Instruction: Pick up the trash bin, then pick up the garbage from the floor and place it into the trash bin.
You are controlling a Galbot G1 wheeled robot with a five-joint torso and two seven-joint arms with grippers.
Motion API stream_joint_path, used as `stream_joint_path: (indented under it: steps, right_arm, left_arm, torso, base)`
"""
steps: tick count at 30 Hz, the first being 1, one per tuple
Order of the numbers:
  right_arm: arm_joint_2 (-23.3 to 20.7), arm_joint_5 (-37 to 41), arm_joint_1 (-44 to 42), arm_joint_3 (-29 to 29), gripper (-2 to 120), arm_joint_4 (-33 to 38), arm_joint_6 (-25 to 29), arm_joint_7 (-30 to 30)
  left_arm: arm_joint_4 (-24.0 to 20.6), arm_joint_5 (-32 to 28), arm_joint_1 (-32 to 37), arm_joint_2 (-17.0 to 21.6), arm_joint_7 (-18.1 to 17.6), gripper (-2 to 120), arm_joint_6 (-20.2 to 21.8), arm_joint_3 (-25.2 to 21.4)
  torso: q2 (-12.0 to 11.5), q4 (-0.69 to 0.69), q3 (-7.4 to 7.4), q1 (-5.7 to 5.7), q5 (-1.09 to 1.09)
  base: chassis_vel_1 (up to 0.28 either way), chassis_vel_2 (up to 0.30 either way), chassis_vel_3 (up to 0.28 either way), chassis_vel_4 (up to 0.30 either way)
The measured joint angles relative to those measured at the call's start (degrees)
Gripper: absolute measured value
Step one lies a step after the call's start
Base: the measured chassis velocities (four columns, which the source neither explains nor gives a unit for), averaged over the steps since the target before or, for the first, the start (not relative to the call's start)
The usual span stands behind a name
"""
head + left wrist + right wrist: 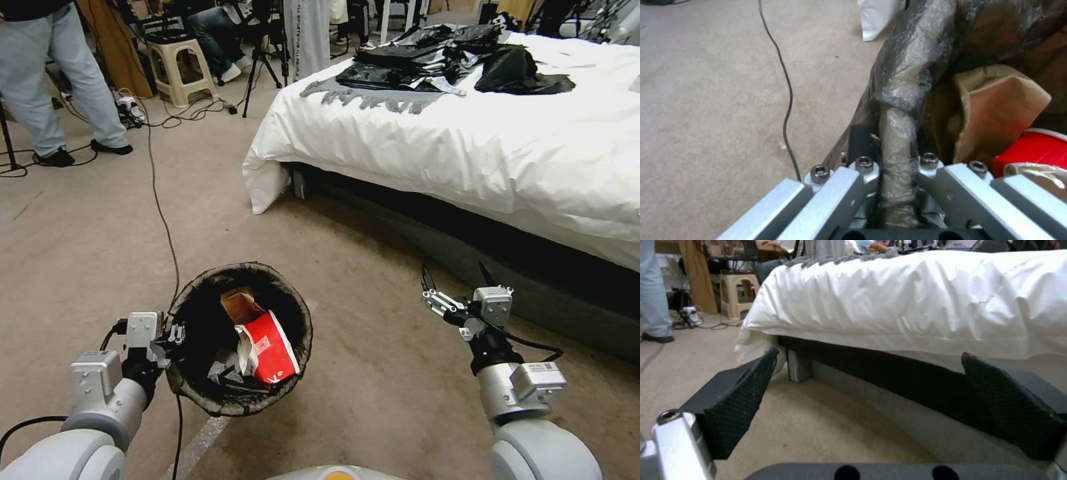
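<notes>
Dark bag-lined trash bin (pixel 200 393) hangs above the carpet, its rim pinched by the left gripper (pixel 175 335). A red-white carton (pixel 270 347) and brown paper bag (pixel 1000 110) lie inside. Beside the bed (pixel 507 153), the right gripper (pixel 457 275) hovers, fingers (pixel 740 400) spread and empty.

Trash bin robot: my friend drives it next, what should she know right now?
Left gripper: shut on the rim of the trash bin, holding it beside the bed.
Right gripper: open, empty, hovering near the bed's base.
Done: the bin is picked up; a red-white carton and a brown paper bag are inside.
Left: no litter visible on the floor here; look around for more.
</notes>
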Motion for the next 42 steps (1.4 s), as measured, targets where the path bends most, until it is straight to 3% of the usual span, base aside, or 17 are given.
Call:
stream_joint_path:
  steps: [42]
  right_arm:
    - [-0.8,2.4,2.5,-0.1,100,-0.4,-1.8,0.8]
  left_arm:
    - [0.0,0.2,0.2,-0.5,-0.1,0,0.1,-0.1]
  torso:
    - [0.0,0.00,0.00,0.00,0.00]
  base:
    - [0.000,0.000,0.000,0.000]
